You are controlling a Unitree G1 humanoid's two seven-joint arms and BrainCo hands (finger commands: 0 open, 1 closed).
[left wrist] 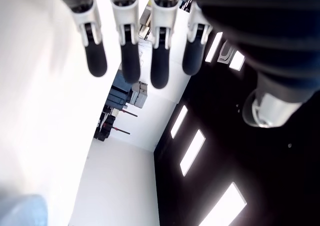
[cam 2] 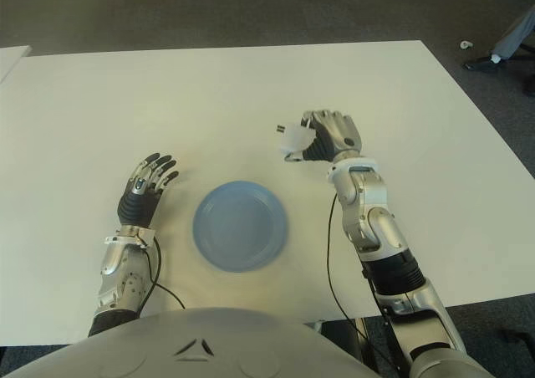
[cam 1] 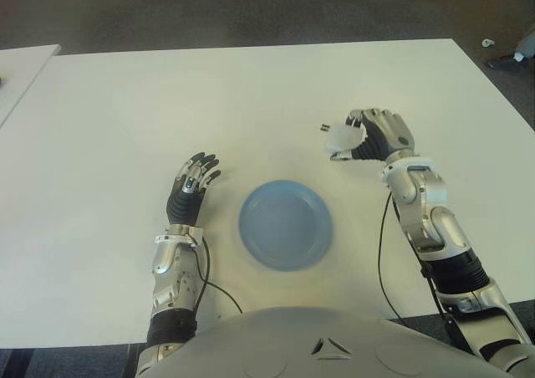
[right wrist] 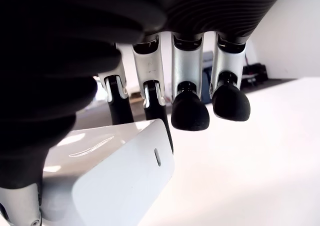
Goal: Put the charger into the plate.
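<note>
The white charger [cam 1: 341, 137] is held in my right hand [cam 1: 368, 135], its metal prongs pointing toward my left. The fingers [right wrist: 159, 98] curl around the white block [right wrist: 115, 178] in the right wrist view. The hand is beyond and to the right of the round blue plate [cam 1: 285, 224], which lies on the white table with nothing in it. My left hand [cam 1: 191, 186] shows to the left of the plate, fingers [left wrist: 122, 56] partly curled and holding nothing.
The white table [cam 1: 167, 102] spans the view, with its far edge against dark carpet. A second white table [cam 1: 21, 64] stands at the far left. A thin black cable [cam 1: 381, 252] hangs along my right forearm.
</note>
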